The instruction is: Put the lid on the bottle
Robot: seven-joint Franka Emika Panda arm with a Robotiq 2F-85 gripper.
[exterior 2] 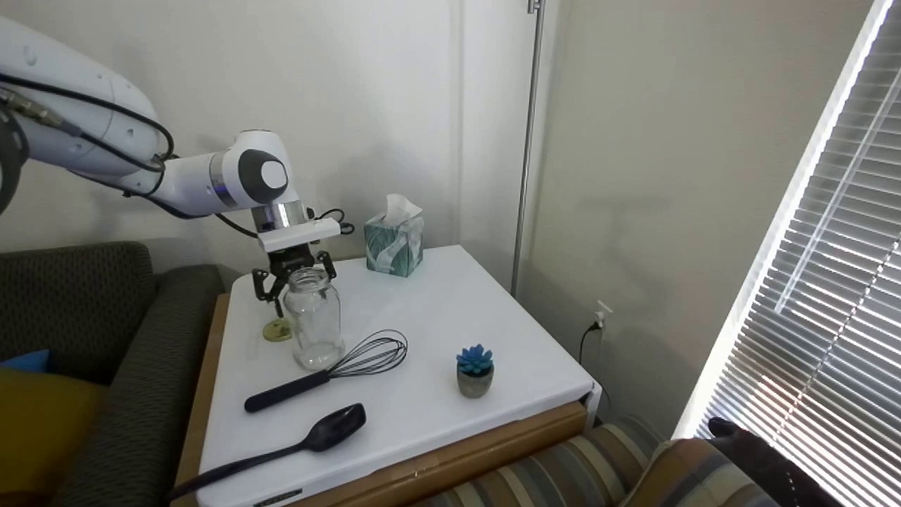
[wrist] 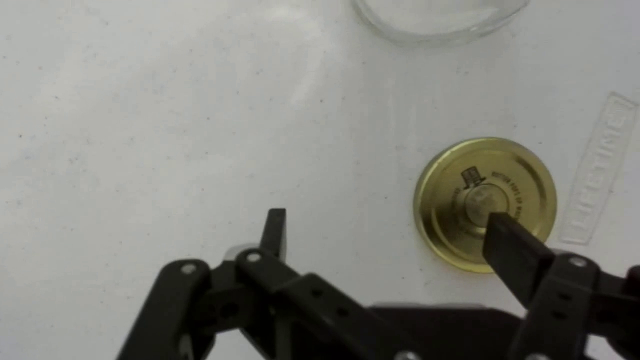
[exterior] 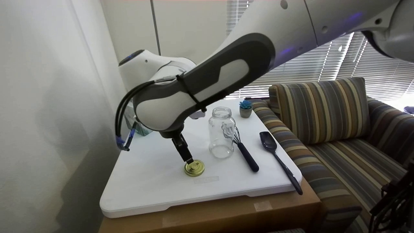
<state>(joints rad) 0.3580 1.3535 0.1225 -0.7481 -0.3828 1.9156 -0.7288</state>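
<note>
The lid is a gold-yellow round disc lying flat on the white table, seen in both exterior views [exterior: 196, 171] [exterior 2: 276, 331] and in the wrist view [wrist: 485, 165]. The bottle is a clear open glass jar standing upright near the lid, in both exterior views [exterior: 221, 136] [exterior 2: 314, 320]; its base edge shows at the top of the wrist view [wrist: 430, 37]. My gripper [wrist: 386, 215] is open and empty, pointing down above the table. Its right finger overlaps the lid in the wrist view, and its left finger is over bare table, so the lid is off-centre. The fingertips' height above the lid is unclear.
A whisk [exterior: 248, 157] lies beside the jar, and a black spoon [exterior: 286, 168] lies near the table edge. A small potted succulent [exterior 2: 475, 373] and a teal tissue box [exterior 2: 394, 243] stand on the table [exterior 2: 422, 317]. A striped armchair [exterior: 318, 110] adjoins it.
</note>
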